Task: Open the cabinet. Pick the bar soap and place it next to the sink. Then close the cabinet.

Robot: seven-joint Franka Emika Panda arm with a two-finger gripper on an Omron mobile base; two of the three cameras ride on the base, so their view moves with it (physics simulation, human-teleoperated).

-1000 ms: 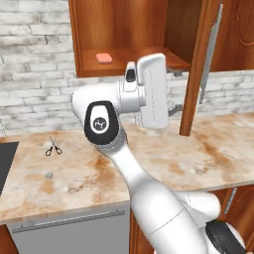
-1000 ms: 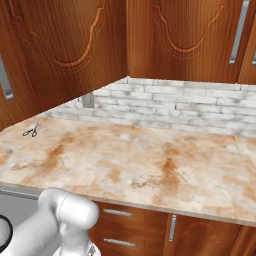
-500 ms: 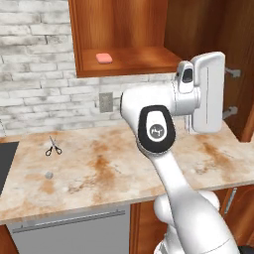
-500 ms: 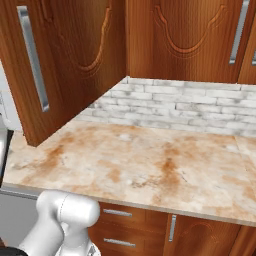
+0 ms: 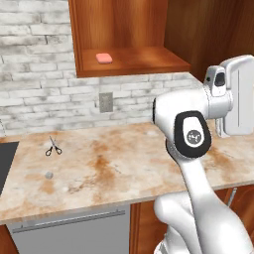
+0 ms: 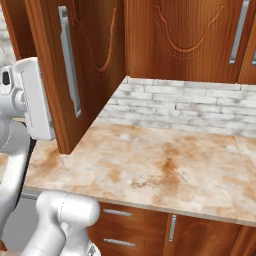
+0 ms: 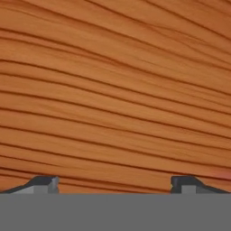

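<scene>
The cabinet (image 5: 130, 31) stands open, its shelf bare except for the salmon-pink bar soap (image 5: 103, 58) lying at the left. Its door (image 6: 95, 60) is swung wide over the counter, the long silver handle (image 6: 70, 67) facing outward. My white hand (image 5: 237, 94) hangs at the far right, close against the door's inner face. The door's wood grain sits right in front of my gripper (image 7: 115, 182), which is open with nothing between the two dark fingertips (image 7: 43, 182). The dark sink (image 5: 6, 161) shows at the counter's left edge.
Black-handled scissors (image 5: 52, 147) and a tiny grey lump (image 5: 48, 174) lie on the marbled counter (image 5: 114, 163). A wall outlet (image 5: 105, 102) sits on the brick backsplash. Shut wall cabinets (image 6: 190, 35) line the right wall, with drawers (image 6: 117, 212) below.
The arm has swung to the right and the cabinet door has gone with it, from partly open to wide open; the whole shelf with the soap now shows.
</scene>
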